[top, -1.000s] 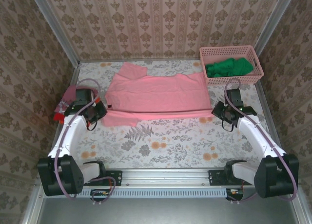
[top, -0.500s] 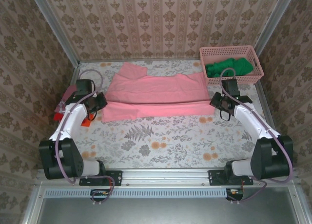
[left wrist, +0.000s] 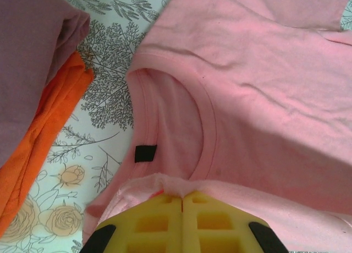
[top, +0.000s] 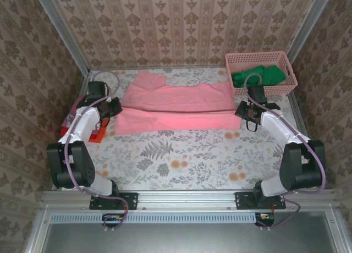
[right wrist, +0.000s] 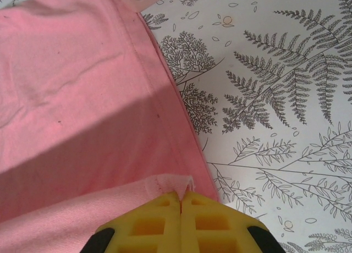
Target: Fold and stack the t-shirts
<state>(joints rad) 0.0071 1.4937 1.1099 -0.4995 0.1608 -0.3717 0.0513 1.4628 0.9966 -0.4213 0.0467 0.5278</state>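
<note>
A salmon-pink t-shirt (top: 176,102) lies spread sideways across the back half of the table. Its near long edge is lifted and carried back over the rest. My left gripper (top: 113,109) is shut on that edge by the collar; in the left wrist view the gripper (left wrist: 182,196) pinches a ridge of pink cloth just below the neckline (left wrist: 206,126). My right gripper (top: 242,111) is shut on the same edge at the hem end, where the gripper (right wrist: 181,194) pinches a small peak of the t-shirt (right wrist: 82,88). A dusty-red shirt (left wrist: 30,49) and an orange-red shirt (left wrist: 47,135) lie piled to the left.
A pink lattice basket (top: 258,57) holding green cloth (top: 258,77) stands at the back right corner. The pile of two shirts (top: 77,118) sits under the left arm by the left wall. Patterned walls close in the table on three sides.
Both grippers have moved toward the back of the table, drawing the shirt's near edge up and over its middle. The folded-over band has grown wider.
</note>
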